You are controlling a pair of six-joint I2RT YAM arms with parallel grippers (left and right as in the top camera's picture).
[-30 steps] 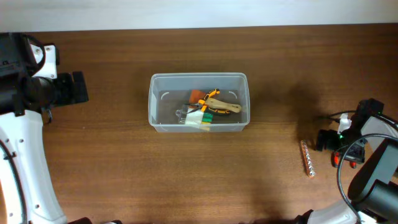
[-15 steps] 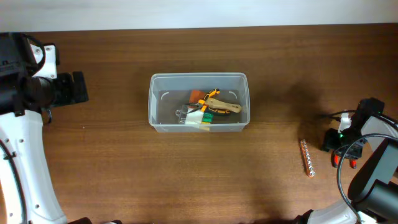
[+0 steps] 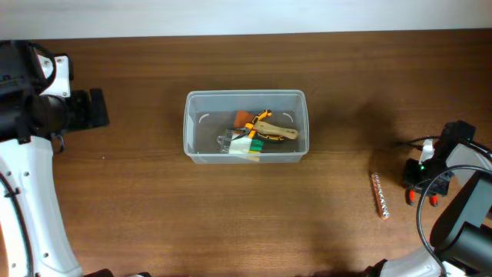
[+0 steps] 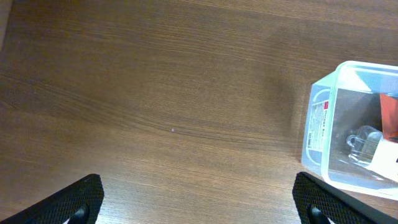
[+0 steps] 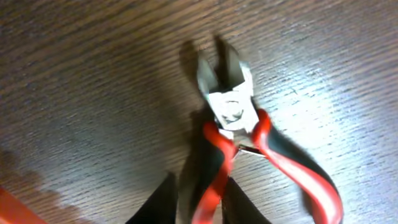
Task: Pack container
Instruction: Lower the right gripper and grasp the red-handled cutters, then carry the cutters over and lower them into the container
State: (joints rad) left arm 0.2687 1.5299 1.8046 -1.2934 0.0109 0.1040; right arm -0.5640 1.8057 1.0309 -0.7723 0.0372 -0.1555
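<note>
Spanning the view: brown wood-grain table (image 3: 154,200), pale wall (image 3: 231,15) along the far edge.
Container (image 3: 187,131): table centre.
Left gripper (image 4: 199,202): fingers wide apart.
Right gripper (image 5: 202,202): closing on red-handled cutters (image 5: 230,115), near right.

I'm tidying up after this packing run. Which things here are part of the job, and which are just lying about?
Part of the job: container; tools already in it; red-handled cutters; right gripper, closing on one handle.
Lying about: studded strip on the table, untouched, maybe next; left gripper, open and idle.
</note>
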